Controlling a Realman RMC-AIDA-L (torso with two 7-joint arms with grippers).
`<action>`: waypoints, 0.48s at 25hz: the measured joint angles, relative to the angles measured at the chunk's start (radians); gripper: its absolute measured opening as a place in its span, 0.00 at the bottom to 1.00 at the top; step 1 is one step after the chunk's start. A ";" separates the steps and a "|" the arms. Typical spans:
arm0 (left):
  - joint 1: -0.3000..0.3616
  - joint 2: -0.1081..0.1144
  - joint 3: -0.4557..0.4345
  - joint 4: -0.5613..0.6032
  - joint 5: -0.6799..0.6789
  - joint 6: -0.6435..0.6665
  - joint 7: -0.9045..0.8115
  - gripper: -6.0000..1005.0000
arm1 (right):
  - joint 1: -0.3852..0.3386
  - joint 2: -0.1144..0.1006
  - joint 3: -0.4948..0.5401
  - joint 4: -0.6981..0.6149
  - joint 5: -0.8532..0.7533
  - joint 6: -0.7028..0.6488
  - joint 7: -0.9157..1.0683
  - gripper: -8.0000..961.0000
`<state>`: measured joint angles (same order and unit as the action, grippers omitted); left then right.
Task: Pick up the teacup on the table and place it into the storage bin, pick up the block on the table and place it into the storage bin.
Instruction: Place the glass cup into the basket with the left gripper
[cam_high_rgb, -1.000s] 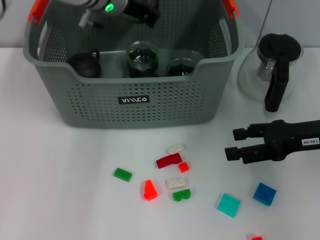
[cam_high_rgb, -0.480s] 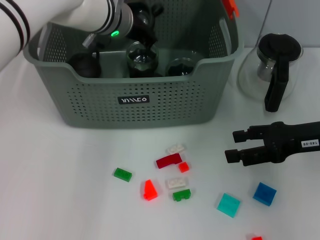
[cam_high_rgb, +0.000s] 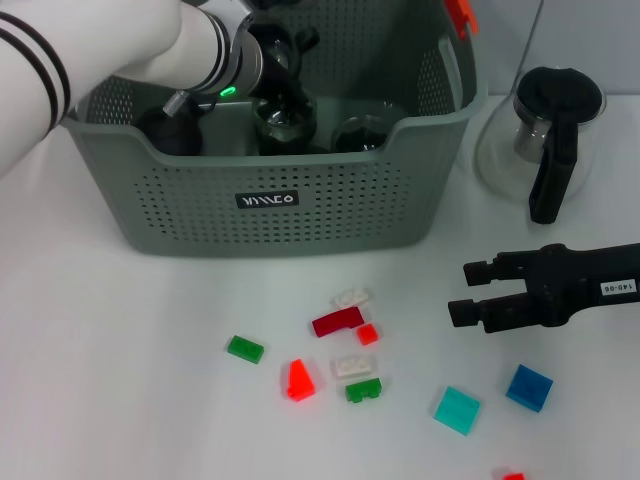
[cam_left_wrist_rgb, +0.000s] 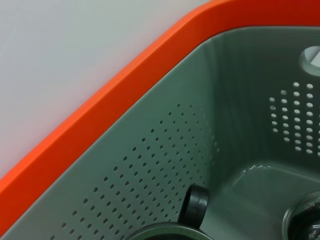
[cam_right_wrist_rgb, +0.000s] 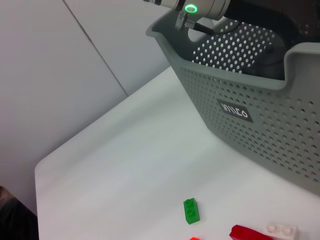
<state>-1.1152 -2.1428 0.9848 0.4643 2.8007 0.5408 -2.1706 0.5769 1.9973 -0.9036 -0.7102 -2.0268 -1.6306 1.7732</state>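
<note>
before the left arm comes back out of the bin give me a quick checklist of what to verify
1. Left tool inside the storage bin: ok, it reaches down among the dark glass pieces.
2. Left tool has let go of its cup: not yet, its fingers are still closed on it.
3. Clear way up past the orange handle clip: ok, the clip sits at the far corner, away from the arm.
4. Right tool out of the way: ok, open, over the table beside the glass pot.
5. Blocks left to collect: not ok, the green block, the blue block and others lie on the table.
</note>
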 joint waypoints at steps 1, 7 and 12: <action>0.001 0.000 0.000 0.000 0.001 -0.001 0.000 0.07 | 0.000 0.000 0.000 0.000 -0.001 0.000 0.000 0.93; 0.014 -0.008 0.020 0.012 0.004 -0.004 0.004 0.07 | 0.001 0.002 0.003 0.000 -0.010 0.001 0.001 0.93; 0.039 -0.024 0.059 0.053 0.005 -0.009 0.000 0.08 | 0.001 0.001 0.005 0.004 -0.010 0.001 0.001 0.93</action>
<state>-1.0762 -2.1665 1.0439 0.5175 2.8056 0.5314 -2.1707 0.5783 1.9985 -0.8991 -0.7065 -2.0373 -1.6295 1.7739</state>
